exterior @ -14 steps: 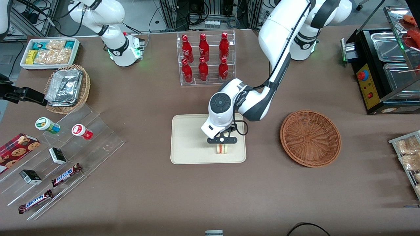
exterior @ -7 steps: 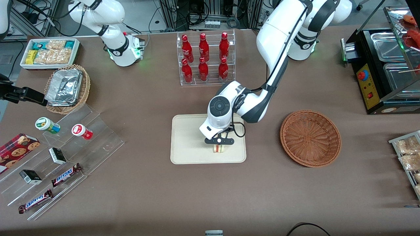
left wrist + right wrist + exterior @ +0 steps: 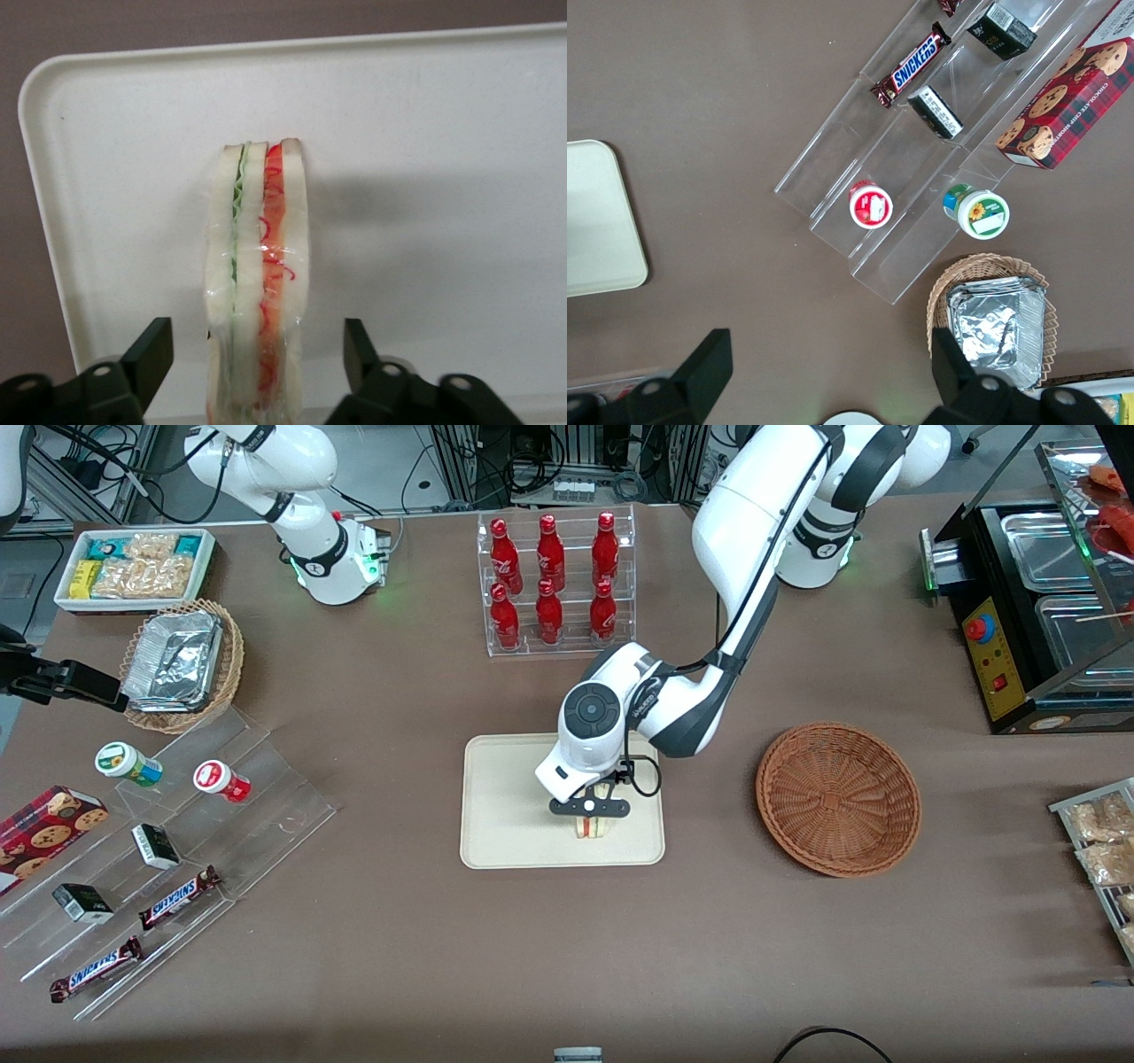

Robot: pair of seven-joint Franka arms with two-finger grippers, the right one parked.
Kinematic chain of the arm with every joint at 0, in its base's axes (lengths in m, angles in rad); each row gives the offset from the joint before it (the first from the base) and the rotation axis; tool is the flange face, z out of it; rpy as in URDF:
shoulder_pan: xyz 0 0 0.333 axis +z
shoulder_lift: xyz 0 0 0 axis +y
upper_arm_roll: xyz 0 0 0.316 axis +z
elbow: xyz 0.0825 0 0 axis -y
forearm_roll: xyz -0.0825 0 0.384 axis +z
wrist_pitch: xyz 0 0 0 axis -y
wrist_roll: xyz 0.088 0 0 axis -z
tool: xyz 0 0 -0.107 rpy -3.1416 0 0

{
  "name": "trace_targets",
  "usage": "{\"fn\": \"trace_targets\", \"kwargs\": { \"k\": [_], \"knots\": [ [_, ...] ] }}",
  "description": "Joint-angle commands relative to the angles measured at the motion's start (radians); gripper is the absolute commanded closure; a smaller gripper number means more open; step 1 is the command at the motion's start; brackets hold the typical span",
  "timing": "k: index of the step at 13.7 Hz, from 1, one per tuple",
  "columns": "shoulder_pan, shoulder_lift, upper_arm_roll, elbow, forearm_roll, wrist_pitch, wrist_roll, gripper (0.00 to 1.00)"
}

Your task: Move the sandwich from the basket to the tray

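The sandwich [image 3: 594, 829] stands on its edge on the cream tray [image 3: 509, 797], about midway between the tray's front and back rims and on the side toward the working arm's end. In the left wrist view its white bread and its green and red filling [image 3: 257, 266] rise from the tray [image 3: 425, 177]. My gripper [image 3: 591, 815] is straight above it and open. One black finger [image 3: 155, 347] and the other [image 3: 358, 342] flank the sandwich, with a gap on each side. The reddish-brown basket [image 3: 837, 797] lies empty toward the working arm's end.
A clear rack of red bottles [image 3: 554, 584] stands farther from the front camera than the tray. A stepped acrylic stand with snack bars and cups [image 3: 168, 850] and a tan basket of foil containers [image 3: 182, 660] lie toward the parked arm's end. A black warmer [image 3: 1036, 611] sits at the working arm's end.
The gripper and the sandwich under it have shifted slightly toward the parked arm's end over the tray. In the last half second they hardly moved.
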Motion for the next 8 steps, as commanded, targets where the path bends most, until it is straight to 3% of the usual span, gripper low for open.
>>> {"fn": "trace_targets", "kwargs": {
  "k": [1, 8],
  "knots": [
    [0.009, -0.055, 0.012, 0.011, -0.011, -0.072, -0.015, 0.00],
    [0.246, -0.219, 0.013, -0.030, -0.020, -0.273, 0.164, 0.00]
  ]
}}
